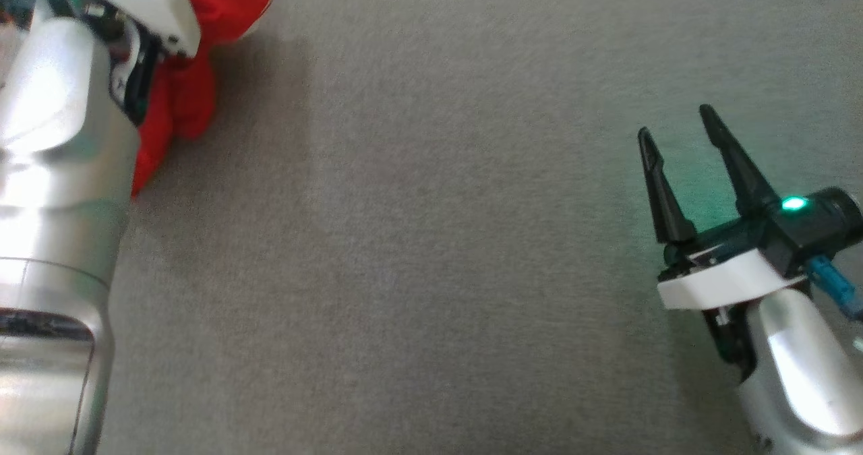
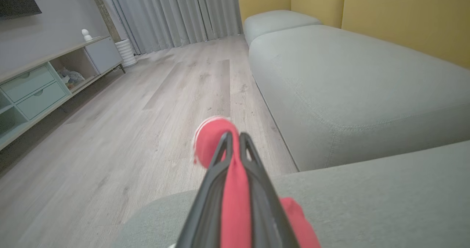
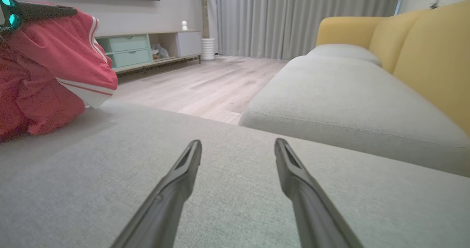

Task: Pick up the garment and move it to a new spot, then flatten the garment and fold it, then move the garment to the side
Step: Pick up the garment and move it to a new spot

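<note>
We clamp the left pincer (image 2: 235, 135) on the red garment (image 2: 235, 204), floor (image 2: 147, 104) beyond its tips. Our right pincer (image 3: 238, 142) hangs spread wide over the grey sofa seat (image 3: 220, 211), garment to its left.

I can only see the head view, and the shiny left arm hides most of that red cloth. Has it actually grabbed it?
Observer: Yes. In the left wrist view the left gripper is shut on the red garment, cloth pinched between its fingers.
Operator: Is it plain red?
Observer: No. The right wrist view shows white stripes along its edge.
Operator: And the grey stuff underneath?
Observer: A sofa cushion; the sofa has a yellow backrest.
</note>
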